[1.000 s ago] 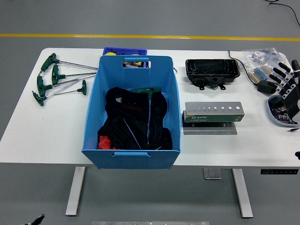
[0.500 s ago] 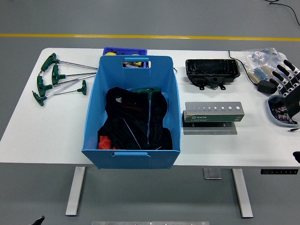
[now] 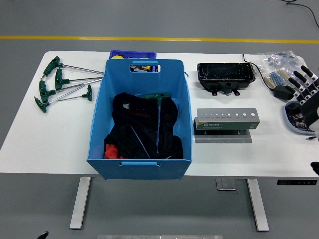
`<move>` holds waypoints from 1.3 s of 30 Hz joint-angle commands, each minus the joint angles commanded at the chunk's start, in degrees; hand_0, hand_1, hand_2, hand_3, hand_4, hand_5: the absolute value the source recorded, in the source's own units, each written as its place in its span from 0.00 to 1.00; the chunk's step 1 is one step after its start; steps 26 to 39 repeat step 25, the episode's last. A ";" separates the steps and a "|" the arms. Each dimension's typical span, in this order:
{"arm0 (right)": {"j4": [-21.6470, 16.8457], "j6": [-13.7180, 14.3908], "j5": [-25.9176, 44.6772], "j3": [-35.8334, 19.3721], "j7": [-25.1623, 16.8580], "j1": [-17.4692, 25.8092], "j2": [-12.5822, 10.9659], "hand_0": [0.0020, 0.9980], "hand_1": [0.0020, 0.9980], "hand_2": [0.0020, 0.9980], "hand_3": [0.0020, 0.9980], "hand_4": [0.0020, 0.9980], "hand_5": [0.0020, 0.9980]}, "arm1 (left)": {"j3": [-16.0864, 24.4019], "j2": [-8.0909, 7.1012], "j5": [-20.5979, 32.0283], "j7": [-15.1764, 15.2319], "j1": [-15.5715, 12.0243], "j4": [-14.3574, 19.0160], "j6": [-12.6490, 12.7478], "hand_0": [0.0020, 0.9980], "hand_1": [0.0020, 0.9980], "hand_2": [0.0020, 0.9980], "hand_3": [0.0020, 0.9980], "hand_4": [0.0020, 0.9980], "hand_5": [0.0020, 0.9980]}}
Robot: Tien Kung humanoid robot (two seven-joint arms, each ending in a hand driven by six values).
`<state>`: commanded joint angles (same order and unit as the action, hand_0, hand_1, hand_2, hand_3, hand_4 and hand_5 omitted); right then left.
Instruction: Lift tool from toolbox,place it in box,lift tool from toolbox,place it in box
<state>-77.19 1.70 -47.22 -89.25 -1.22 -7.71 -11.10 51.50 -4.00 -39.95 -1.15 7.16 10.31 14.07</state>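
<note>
Blue plastic box (image 3: 140, 164) holds T-handle tool (image 3: 158, 99); right hand (image 3: 307, 94) spread

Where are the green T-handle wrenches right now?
In the head view, the green T-handle wrenches lie on the white table at far left, just left of the blue bin, shafts pointing toward it.

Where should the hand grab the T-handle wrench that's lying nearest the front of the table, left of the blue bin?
Grip the T-handle wrench by its bare steel shaft, from straight above. It lies flat, shaft open between the green handles, with neighbouring wrenches only on its far side.
</note>
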 joint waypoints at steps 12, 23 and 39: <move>-0.19 -0.08 -0.31 -0.28 0.17 -0.06 -0.07 0.83 0.80 0.83 0.85 1.00 0.94 | -0.16 -0.05 0.10 0.11 0.16 0.00 0.00 0.76 0.78 0.79 0.71 0.69 0.57; -0.33 -0.16 -0.44 -0.51 0.24 0.13 -0.07 0.83 0.80 0.83 0.85 1.00 0.94 | -0.59 0.02 0.60 0.20 0.48 0.00 0.01 0.76 0.78 0.79 0.71 0.70 0.57; -0.35 -0.20 -0.45 -0.54 0.24 0.05 -0.04 0.83 0.80 0.83 0.85 1.00 0.94 | -0.63 0.00 0.60 0.20 0.46 0.00 0.00 0.76 0.78 0.79 0.71 0.70 0.57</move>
